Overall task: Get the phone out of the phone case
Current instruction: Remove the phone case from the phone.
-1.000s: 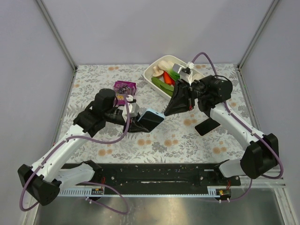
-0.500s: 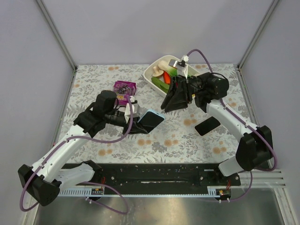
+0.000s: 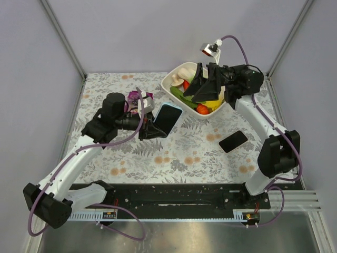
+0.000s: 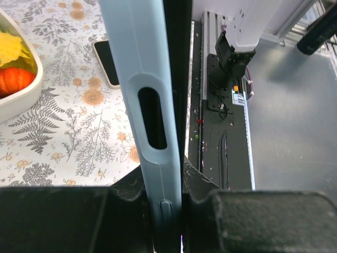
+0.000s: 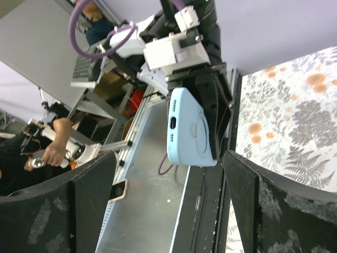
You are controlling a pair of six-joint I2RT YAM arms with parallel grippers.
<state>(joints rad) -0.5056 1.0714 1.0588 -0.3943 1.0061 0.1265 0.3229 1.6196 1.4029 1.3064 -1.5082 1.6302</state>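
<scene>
Pale blue and smooth, with rounded corners and an oval slot cut into its thin side wall, the phone case [image 3: 167, 118] sits pinched by its lower end in my left gripper [image 3: 151, 129]. The black pads are pressed tight against both faces, and the case is held tilted above the cloth rather than lying on it. The phone is still in the case, and another phone [image 3: 233, 141], a flat glossy black slab, lies on the floral tablecloth [image 3: 179, 158], well apart from the case and near my right arm's forearm. My right gripper [image 3: 204, 87] is raised over the white bowl [image 3: 172, 79], its two dark wedge-shaped fingers spread wide with nothing between them. The bowl has a soft rounded rim, holds bright toy food in orange, yellow and green, and stands at the far edge of the cloth. A small purple box [image 3: 135, 96] is just beyond my left wrist. Printed cloth stretches between the case and the other phone, and the black base rail [image 3: 168, 196] bounds the near edge.
</scene>
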